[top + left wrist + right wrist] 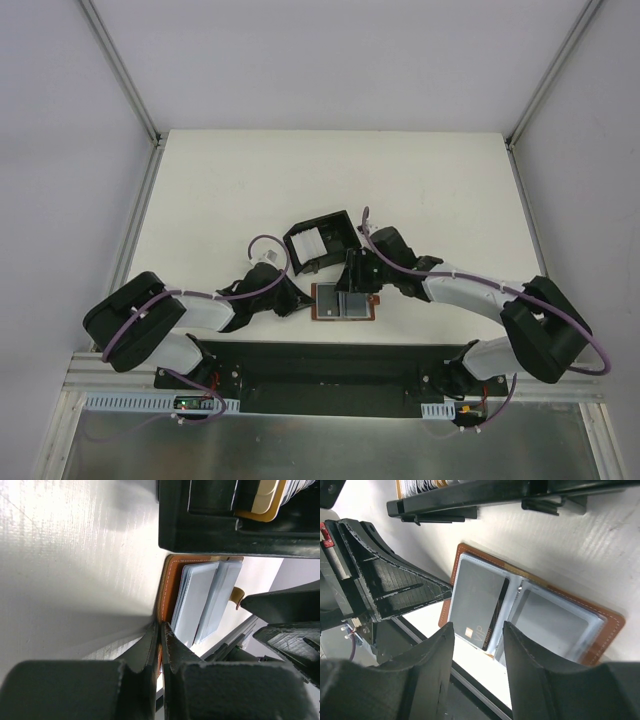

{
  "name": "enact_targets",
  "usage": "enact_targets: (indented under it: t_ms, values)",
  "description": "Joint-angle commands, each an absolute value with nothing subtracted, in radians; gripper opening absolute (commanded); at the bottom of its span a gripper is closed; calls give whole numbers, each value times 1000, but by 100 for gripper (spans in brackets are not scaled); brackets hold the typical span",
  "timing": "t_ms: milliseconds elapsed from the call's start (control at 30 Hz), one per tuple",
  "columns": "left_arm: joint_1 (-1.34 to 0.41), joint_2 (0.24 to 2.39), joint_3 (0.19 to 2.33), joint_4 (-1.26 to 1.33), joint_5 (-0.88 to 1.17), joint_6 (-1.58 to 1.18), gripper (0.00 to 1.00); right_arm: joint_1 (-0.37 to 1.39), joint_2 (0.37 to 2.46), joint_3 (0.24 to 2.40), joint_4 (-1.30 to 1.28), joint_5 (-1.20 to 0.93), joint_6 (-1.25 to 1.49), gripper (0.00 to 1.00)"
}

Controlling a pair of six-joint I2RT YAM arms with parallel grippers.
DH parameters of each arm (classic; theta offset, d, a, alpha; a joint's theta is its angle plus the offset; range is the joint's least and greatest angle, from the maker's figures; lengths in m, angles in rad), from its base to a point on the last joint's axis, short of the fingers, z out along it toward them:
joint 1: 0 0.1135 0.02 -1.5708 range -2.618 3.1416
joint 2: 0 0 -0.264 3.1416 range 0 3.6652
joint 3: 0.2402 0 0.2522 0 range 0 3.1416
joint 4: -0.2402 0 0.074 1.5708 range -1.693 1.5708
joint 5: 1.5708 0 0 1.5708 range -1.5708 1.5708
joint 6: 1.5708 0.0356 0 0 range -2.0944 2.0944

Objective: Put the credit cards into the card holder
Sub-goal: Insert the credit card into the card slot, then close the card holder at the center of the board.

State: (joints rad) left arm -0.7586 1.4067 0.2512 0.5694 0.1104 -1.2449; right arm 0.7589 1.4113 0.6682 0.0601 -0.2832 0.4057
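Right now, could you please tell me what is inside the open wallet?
The wallet holds two clear sleeves; one shows a grey card marked VIP. Whether the other holds a card is unclear, and the right gripper covers part of their far edges.

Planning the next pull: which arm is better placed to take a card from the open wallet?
Right: the right gripper hovers open over the card; the left gripper is shut on the wallet edge.

One wallet (607,627), one card holder (340,238), one VIP card (477,605)
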Motion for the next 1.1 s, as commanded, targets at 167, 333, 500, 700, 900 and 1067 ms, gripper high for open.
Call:
enact_targets:
  t_ms: [167,333,500,700,900,1067]
  values:
    - [-764,1390,187,307,41,-1172,0,752,1302,689,-67,-178,354,47]
    - [-762,1364,187,285,32,-1170,0,746,1259,689,-132,-106,338,49]
    - [-764,1344,192,264,26,-1166,0,746,1236,704,-227,-31,325,49]
    - [-764,1331,195,255,21,-1166,0,775,1215,683,-255,30,319,50]
    - [-764,1325,193,250,20,-1166,0,795,1243,686,-234,11,327,51]
    - [-764,1310,186,244,12,-1169,0,799,1278,686,-173,-81,348,51]
